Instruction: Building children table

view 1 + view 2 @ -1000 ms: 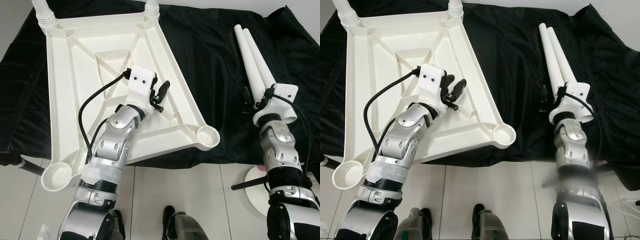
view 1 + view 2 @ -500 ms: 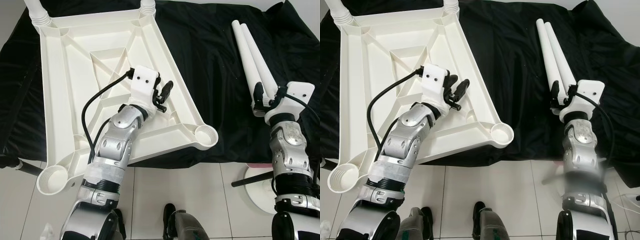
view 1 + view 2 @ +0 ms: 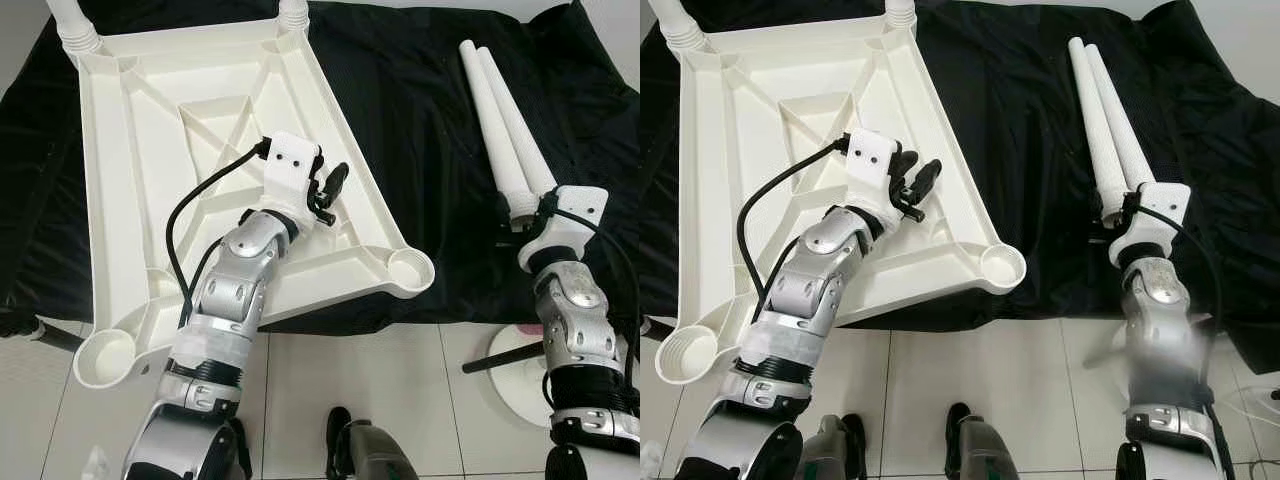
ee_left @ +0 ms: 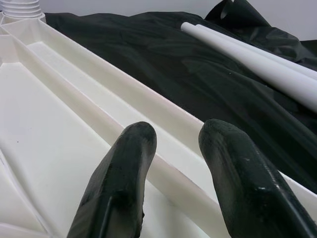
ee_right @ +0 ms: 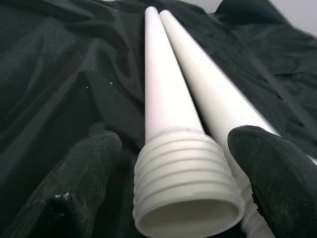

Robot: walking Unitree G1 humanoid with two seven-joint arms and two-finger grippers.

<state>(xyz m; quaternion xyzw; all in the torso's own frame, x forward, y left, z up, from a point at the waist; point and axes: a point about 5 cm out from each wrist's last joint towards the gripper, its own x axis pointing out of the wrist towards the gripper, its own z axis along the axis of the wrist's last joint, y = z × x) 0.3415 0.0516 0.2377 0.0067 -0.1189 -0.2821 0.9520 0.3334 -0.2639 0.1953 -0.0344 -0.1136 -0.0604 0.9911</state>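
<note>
A black cloth [image 3: 420, 150] covers the work surface, with white floor tiles [image 3: 380, 400] along its near edge. On the cloth's left half lies the white plastic tabletop [image 3: 150, 150], turned underside up, ribs and corner sockets exposed. Two legs already stand in the far corners [image 3: 75, 25]; the near right socket [image 3: 408, 268] and near left socket [image 3: 103, 352] are open rings.

To the right, well apart from the tabletop, two loose white table legs [image 3: 500, 120] lie side by side on the cloth, touching along their length, threaded ends toward the robot.

Left gripper [image 3: 328, 190] — hovers over the tabletop's right side, just inside its raised rim. Fingers [image 4: 124, 178] are parted, nothing between them; the left wrist view shows a rib of the tabletop running beneath the gap.

Right gripper [image 5: 185, 173] — sits at the near ends of the loose legs. Its fingers are spread wide, one on each side of the threaded end [image 5: 185, 198] of the nearer leg; contact with the leg cannot be confirmed.
</note>
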